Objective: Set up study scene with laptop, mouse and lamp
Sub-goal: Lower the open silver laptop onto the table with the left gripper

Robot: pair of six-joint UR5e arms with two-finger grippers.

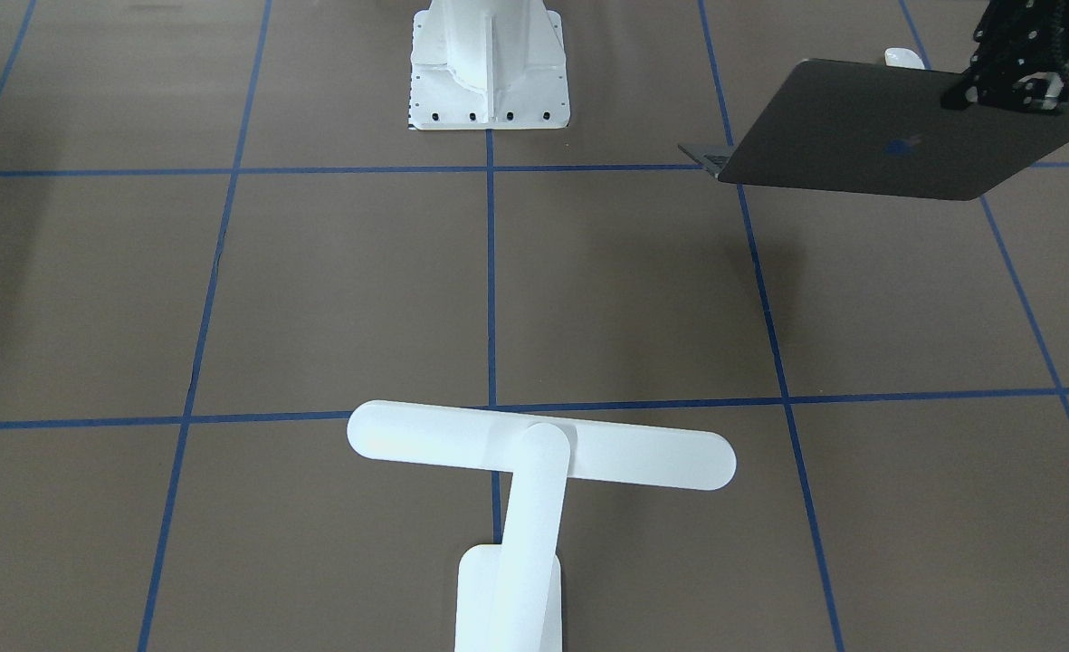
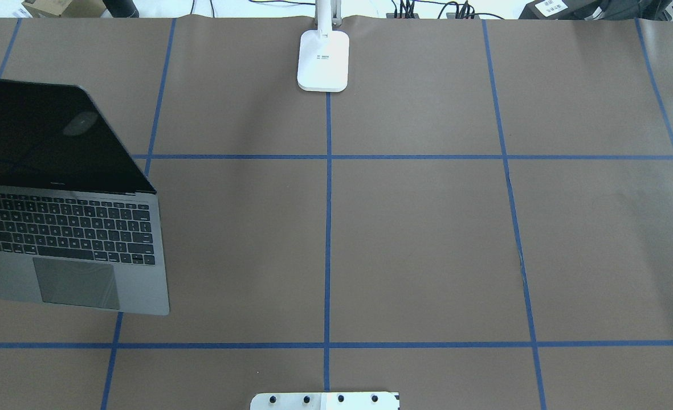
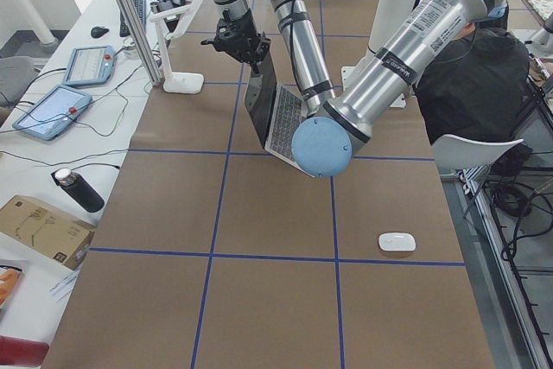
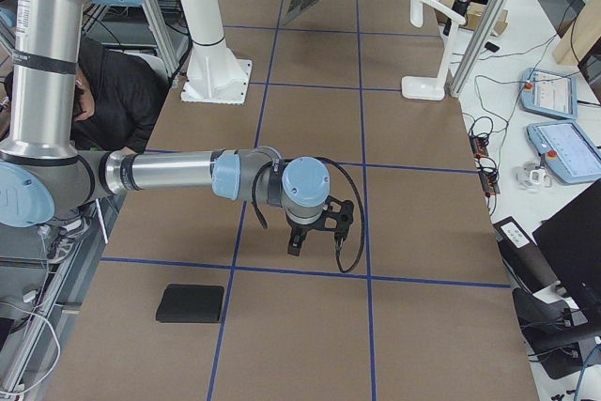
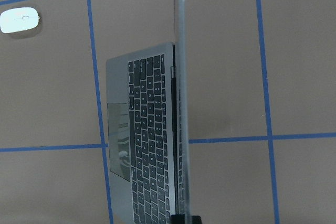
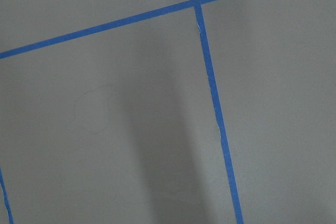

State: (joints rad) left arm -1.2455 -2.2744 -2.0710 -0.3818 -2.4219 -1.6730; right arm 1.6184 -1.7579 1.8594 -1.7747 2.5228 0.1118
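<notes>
The space-grey laptop (image 2: 74, 250) hangs open in the air over the table's left side, keyboard and trackpad showing. My left gripper (image 1: 1005, 91) is shut on the top edge of its lid (image 1: 860, 127). In the left wrist view the fingertips (image 5: 184, 219) clasp the lid's thin edge. The white mouse (image 3: 397, 241) lies on the table apart from the laptop, and also shows in the left wrist view (image 5: 19, 19). The white T-shaped lamp (image 1: 541, 448) stands at the far middle edge. My right gripper (image 4: 315, 227) hangs over bare table; it is open.
The white bolted pedestal (image 1: 489, 63) stands at the robot's side of the table. A black mouse pad (image 4: 191, 302) lies near the table's right end. Blue tape lines (image 2: 327, 228) divide the brown table cover. Tablets and cables lie past the far edge.
</notes>
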